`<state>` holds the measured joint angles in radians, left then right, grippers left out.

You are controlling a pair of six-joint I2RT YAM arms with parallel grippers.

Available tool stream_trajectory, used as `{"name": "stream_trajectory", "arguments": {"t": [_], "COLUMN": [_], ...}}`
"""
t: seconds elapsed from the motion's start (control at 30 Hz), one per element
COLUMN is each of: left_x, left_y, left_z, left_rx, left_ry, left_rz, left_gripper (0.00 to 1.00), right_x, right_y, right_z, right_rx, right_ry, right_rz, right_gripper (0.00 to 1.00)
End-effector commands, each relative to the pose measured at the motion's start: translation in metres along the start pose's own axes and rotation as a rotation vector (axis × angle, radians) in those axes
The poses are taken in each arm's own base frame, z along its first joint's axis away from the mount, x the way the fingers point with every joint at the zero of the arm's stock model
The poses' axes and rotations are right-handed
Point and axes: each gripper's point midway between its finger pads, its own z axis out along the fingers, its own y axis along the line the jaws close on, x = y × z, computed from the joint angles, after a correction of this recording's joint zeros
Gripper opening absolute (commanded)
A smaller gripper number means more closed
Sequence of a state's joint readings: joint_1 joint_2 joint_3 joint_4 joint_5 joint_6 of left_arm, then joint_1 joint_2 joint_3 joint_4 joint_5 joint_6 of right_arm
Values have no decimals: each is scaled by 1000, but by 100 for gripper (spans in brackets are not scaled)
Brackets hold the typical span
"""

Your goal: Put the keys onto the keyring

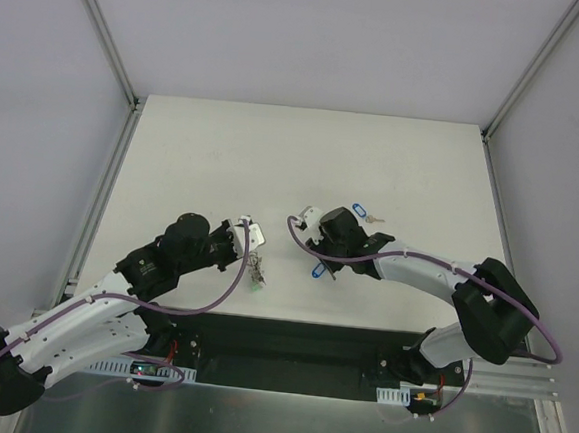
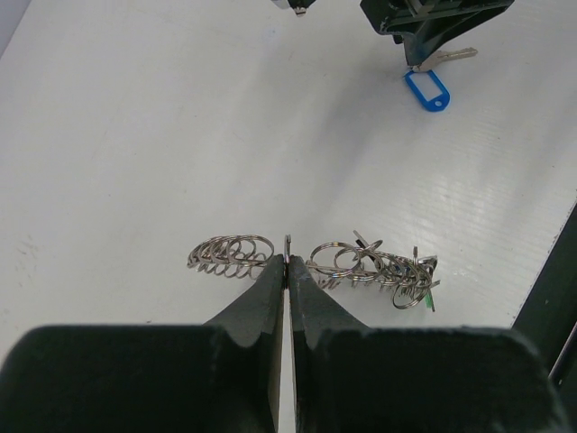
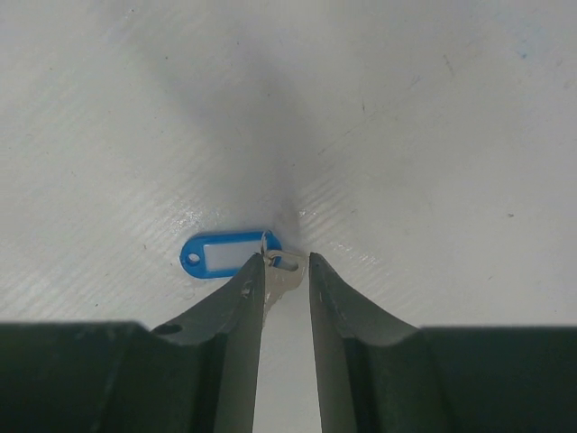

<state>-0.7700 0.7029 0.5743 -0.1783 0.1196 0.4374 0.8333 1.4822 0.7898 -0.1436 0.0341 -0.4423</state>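
The keyring (image 2: 361,266) is a loop of silvery coiled rings hanging over the white table, with a green tag (image 2: 433,298) caught at its right end. My left gripper (image 2: 288,257) is shut on one thin ring of it, and coils spread to either side of the tips. From above, the keyring (image 1: 255,272) hangs just below the left gripper (image 1: 253,254). A silver key (image 3: 284,271) with a blue tag (image 3: 225,253) lies flat on the table. My right gripper (image 3: 288,262) stands open over it. The key touches the left finger, with a gap to the right finger.
A second blue-tagged key (image 1: 362,212) lies just behind the right gripper (image 1: 321,264). The table's front edge and a dark gap (image 2: 550,307) run close to the right of the keyring. White walls enclose the table (image 1: 224,151) on three sides.
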Motion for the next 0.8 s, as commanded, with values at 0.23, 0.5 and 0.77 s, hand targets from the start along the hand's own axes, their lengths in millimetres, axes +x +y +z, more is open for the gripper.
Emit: {"name": "stream_trajectory", "arguments": {"t": [0.23, 0.5, 0.77], "left_x": [-20, -20, -20], "left_y": [9, 8, 8], "left_z": [-2, -1, -1], "left_rx": [-15, -11, -9], "left_ry": [-61, -61, -62], "left_rz": [1, -3, -7], "left_gripper": [0, 0, 0], "right_x": [-16, -11, -8], "right_y": [12, 11, 9], "right_z": [6, 11, 11], "right_rx": [-82, -74, -62], "right_ry": [-44, -19, -14], "right_rz": [-14, -19, -24], "right_gripper": [25, 19, 4]}}
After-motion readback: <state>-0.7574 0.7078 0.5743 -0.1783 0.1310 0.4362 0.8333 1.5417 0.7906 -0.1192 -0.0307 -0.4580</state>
